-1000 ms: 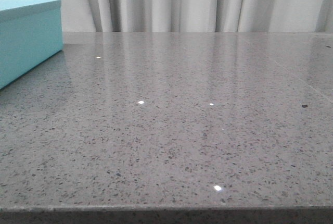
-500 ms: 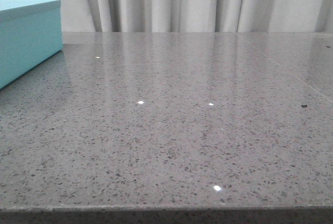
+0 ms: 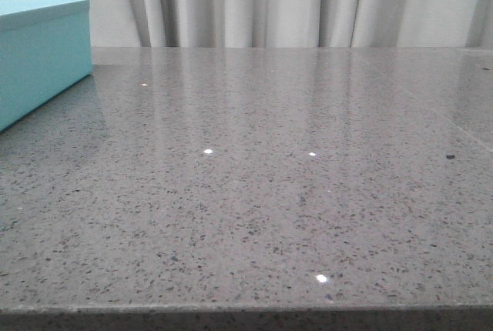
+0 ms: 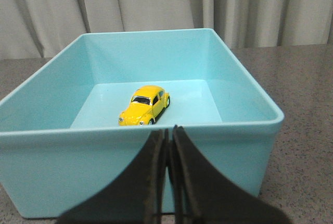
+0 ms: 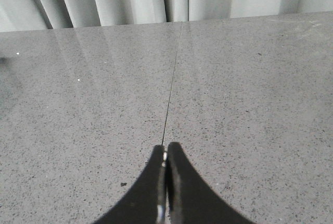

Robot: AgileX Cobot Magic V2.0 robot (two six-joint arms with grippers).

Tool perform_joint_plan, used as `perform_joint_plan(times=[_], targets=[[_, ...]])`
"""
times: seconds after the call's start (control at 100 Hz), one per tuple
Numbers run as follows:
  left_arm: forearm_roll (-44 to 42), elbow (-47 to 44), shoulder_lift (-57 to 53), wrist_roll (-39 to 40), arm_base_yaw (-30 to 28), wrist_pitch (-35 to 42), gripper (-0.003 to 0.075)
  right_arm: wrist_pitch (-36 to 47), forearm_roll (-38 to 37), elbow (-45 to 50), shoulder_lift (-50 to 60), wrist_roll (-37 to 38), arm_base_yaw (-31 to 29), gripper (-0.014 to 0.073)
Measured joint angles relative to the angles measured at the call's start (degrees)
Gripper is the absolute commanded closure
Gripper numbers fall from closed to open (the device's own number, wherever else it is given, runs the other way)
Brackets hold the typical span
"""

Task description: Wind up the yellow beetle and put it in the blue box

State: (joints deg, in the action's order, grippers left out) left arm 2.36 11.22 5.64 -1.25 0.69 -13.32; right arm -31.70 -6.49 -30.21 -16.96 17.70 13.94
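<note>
Left claw (image 4: 167,135) pressed together, empty, outside the near wall of the large turquoise-blue rectangular box (image 4: 140,166). Small yellow toy Beetle car (image 4: 144,106) sits inside at twelve o'clock, nose toward seven. Right claw (image 5: 165,156) closed over bare counter (image 5: 250,104), farther off.

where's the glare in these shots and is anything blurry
Front view: small bright glints and pale curtain reflections on the glossy table. Left wrist view: even light, yellow beetle sharp inside the blue box. Right wrist view: soft sheen only; the shut right end effector is a dark silhouette.
</note>
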Motion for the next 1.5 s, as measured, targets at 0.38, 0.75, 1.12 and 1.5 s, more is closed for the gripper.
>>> perform_joint_plan(times=[0.38,0.75,1.12,1.5], targets=[[-1.74,-9.07,-5.91,4.99,0.00,0.87,0.0739,0.00,0.00,0.00,0.00,0.00,0.00,0.0661],[-1.96,-11.22,-5.91,5.80,0.00,6.80,0.0739,0.00,0.00,0.00,0.00,0.00,0.00,0.0661],[-1.96,-11.22,-5.91,5.80,0.00,6.93,0.0739,0.00,0.00,0.00,0.00,0.00,0.00,0.0661],[-1.96,-11.22,-5.91,5.80,0.05,6.93,0.0739,0.00,0.00,0.00,0.00,0.00,0.00,0.0661]])
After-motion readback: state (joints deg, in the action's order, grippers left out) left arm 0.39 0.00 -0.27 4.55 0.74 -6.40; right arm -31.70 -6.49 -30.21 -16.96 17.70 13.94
